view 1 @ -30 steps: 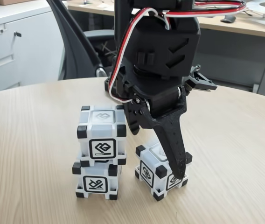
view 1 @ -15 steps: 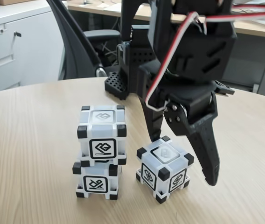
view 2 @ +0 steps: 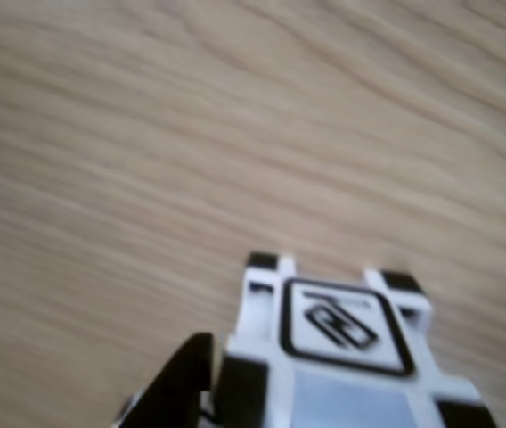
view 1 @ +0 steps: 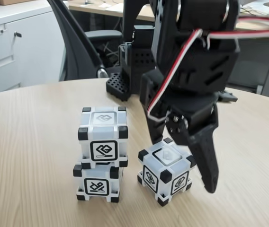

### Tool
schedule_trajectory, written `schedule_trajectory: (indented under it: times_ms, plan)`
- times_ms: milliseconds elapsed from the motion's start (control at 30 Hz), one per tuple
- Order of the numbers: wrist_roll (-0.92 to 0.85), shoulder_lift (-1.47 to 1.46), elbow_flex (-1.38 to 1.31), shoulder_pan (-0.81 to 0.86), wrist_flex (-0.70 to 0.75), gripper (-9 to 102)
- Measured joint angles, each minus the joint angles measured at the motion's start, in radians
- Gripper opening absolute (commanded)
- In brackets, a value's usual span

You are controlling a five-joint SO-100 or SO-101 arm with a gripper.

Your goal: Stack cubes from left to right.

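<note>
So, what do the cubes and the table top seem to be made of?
The cubes, like the single cube, look like white, slightly see-through plastic with matte black corner blocks; the top face glows milky. The table looks like pale wood or a wood-pattern laminate: smooth, with printed-looking grain. Which one, I cannot tell.

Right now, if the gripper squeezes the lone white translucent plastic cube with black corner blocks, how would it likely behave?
The lone white translucent plastic cube with black corner blocks looks rigid, so it probably won't deform. Its flat faces suggest it would slide on the wooden table, not roll. The open gripper is lined up face-on with it, so it probably won't twist much when squeezed.
</note>
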Motion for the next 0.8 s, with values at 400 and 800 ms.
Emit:
schedule_trajectory:
  times_ms: [400,800]
  plan:
    - [-0.002,-0.032,0.000,0.015,-0.003,39]
    - [0.037,-0.063,-0.018,0.015,0.002,1]
